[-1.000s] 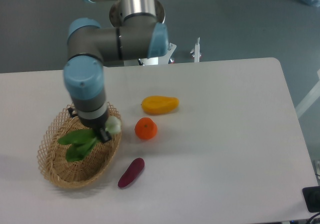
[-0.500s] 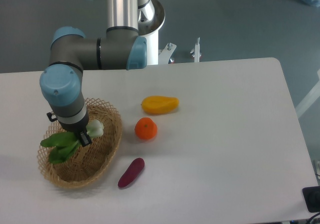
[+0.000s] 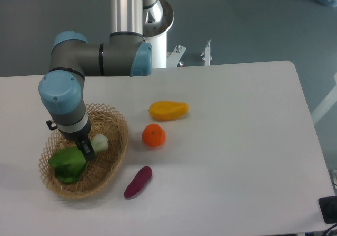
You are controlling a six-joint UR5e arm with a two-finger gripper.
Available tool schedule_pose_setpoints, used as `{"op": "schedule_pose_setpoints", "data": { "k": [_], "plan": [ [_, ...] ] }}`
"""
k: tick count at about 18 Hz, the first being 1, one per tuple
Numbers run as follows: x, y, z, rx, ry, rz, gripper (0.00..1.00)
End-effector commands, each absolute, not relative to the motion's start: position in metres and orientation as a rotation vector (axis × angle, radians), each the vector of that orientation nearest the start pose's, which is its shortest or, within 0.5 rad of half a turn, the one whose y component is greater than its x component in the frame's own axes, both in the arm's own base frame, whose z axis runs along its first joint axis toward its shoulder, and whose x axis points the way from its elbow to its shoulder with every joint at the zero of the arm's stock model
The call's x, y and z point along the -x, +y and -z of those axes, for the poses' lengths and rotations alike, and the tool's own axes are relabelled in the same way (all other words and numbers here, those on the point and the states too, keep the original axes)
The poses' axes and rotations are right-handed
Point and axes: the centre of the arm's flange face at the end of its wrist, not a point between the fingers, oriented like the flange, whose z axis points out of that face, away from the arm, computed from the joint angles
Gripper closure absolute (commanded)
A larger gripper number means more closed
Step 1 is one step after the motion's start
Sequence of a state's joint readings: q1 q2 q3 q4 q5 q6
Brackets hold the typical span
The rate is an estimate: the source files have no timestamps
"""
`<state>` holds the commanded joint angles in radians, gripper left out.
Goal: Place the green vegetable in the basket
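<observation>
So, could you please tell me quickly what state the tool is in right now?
Tool: closed on the green vegetable, holding it low inside the basket.

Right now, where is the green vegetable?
The green vegetable lies in the basket at the table's left side, under the gripper, left of the orange.

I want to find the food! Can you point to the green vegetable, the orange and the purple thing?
green vegetable (image 3: 69, 163), fixed camera view, on its dark leaves, inside the basket.
orange (image 3: 154, 135), fixed camera view, on the middle of the fruit.
purple sweet potato (image 3: 138, 182), fixed camera view, on the middle of its body.
</observation>
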<state>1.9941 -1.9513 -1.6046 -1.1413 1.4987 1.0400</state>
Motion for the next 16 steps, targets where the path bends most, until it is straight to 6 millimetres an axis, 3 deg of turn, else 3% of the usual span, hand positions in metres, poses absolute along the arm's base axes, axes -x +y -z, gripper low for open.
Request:
{"op": "schedule_pose_setpoints", "data": {
  "k": [4,8,13,16],
  "plan": [
    [0.158,0.614,-0.318,2.938,0.872,0.025,0.00],
    [0.187,0.608,-0.319,2.955,0.803,0.012,0.00],
    [0.248,0.599,-0.342,2.953,0.706,-0.039,0.00],
    [0.307,0.585,-0.340,2.965,0.651,-0.055,0.00]
  ]
}}
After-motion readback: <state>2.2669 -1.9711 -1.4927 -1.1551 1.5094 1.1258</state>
